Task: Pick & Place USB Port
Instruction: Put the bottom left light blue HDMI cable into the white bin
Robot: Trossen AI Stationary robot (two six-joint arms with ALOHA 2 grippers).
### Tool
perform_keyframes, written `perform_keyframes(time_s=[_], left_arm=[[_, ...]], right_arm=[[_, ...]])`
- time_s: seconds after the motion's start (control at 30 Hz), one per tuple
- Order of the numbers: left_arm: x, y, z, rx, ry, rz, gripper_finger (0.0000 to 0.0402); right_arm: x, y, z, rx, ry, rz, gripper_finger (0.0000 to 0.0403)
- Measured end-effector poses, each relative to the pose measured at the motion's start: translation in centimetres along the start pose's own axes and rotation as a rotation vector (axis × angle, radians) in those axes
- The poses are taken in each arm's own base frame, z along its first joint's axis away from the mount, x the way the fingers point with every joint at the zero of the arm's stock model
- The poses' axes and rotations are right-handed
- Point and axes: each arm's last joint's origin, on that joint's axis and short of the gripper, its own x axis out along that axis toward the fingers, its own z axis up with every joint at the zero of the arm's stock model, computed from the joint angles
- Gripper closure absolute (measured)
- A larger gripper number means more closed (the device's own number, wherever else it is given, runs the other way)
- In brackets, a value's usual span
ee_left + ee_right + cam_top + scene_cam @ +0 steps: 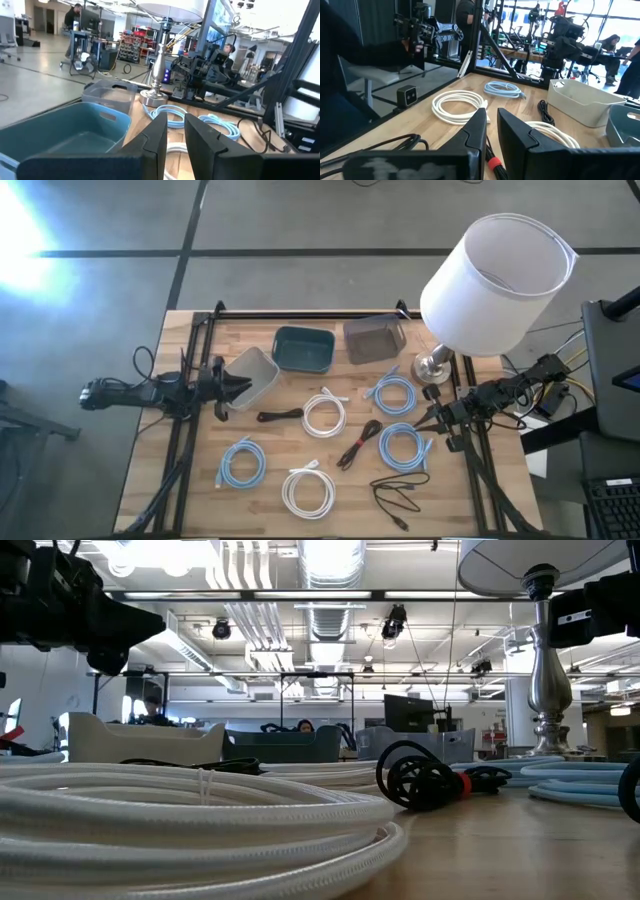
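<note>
Several coiled USB cables lie flat on the wooden table: two white coils, three blue coils, a black cable with a red band, and two more black cables. My left gripper hovers at the table's left, by the near corner of the white bin; its fingers are part open and empty. My right gripper hovers at the right, beside the blue coils; its fingers are shut and empty.
A teal bin and a grey bin stand at the back of the table beside the white bin. A lamp with a large white shade stands on its metal base at the back right. Black frame rails run along both sides.
</note>
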Motion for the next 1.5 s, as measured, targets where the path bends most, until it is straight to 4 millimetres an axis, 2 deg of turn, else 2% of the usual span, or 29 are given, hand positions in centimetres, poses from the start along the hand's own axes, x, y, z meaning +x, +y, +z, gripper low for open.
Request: perform_keyframes(time_s=[0.3,0.47,0.53,0.7,0.83,0.93,1.07,1.17,1.33,1.5], left_arm=[[0.0,0.0,0.0,0.012,-0.002,0.0,0.0332],[0.0,-0.2,0.2,-0.02,-0.001,-0.06,0.0331],[0.0,-0.4,0.2,-0.009,0.018,-0.111,0.0328],[0.2,-0.6,1.1,0.055,0.03,-0.121,0.0293],[0.6,-0.9,2.0,0.09,0.075,-0.12,0.0251],[1.0,-1.3,2.7,0.115,0.149,-0.152,0.0228],[1.5,-1.8,3.6,0.137,0.254,-0.213,0.0216],[2.1,-2.1,3.5,0.143,0.327,-0.235,0.0217],[3.2,-2.6,2.6,0.131,0.445,-0.271,0.0218],[3.8,-3.2,1.4,0.057,0.573,-0.372,0.0218]], right_arm=[[0.0,-0.1,0.3,0.018,-0.034,-0.018,0.036],[-0.2,-0.2,1.8,0.297,-0.193,-0.005,0.036],[-0.4,-0.3,2.6,0.349,-0.279,0.007,0.036],[-0.9,-0.4,4.0,0.363,-0.431,0.021,0.036],[-1.0,-0.5,4.4,0.276,-0.471,0.0,0.036],[-1.1,-0.7,4.4,0.132,-0.473,-0.125,0.036],[-1.1,-1.6,4.3,-0.056,-0.388,-0.495,0.036],[-1.6,-2.2,4.8,0.039,-0.418,-0.709,0.0358],[-1.1,-2.5,5.1,0.112,-0.425,-0.741,0.0333],[-0.1,-2.8,6.4,0.094,-0.374,-0.76,0.0292]])
